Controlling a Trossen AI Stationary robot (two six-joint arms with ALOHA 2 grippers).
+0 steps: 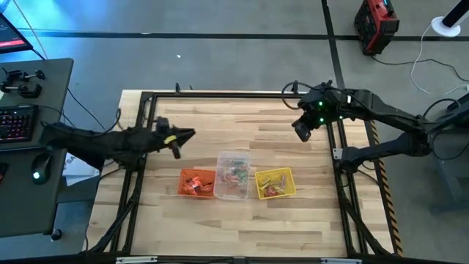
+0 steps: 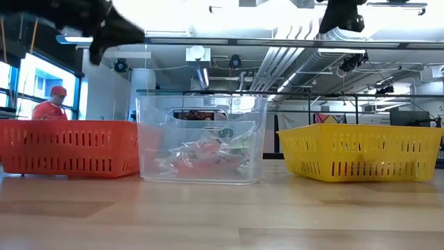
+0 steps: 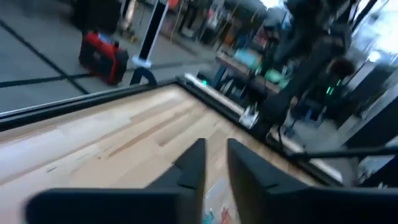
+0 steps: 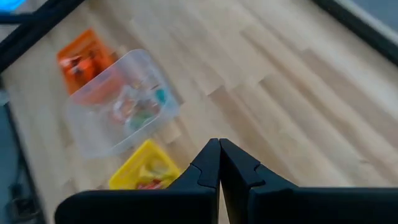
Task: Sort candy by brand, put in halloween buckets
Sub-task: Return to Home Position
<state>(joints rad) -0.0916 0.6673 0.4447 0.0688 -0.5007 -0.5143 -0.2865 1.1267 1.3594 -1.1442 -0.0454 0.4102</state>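
Note:
Three small tubs stand in a row near the table's middle: orange bucket (image 1: 197, 182) (image 2: 69, 147), clear bucket (image 1: 233, 174) (image 2: 201, 139), yellow bucket (image 1: 275, 183) (image 2: 361, 151). Candy (image 1: 233, 176) lies inside all three; the clear one holds a mixed heap (image 4: 134, 109). My left gripper (image 1: 187, 134) (image 3: 216, 163) hovers above the table, up and to the far-left of the orange bucket, with its fingers a narrow gap apart and nothing between them. My right gripper (image 1: 302, 130) (image 4: 219, 155) hangs high near the far-right corner, shut and empty.
A black metal frame (image 1: 220, 94) runs around the wooden table's edges. Bare wood lies on the far half and along the near edge (image 1: 234, 227). A keyboard and mouse sit on a desk to the left (image 1: 18, 121). A person in a red cap (image 2: 50, 104) shows beyond the table.

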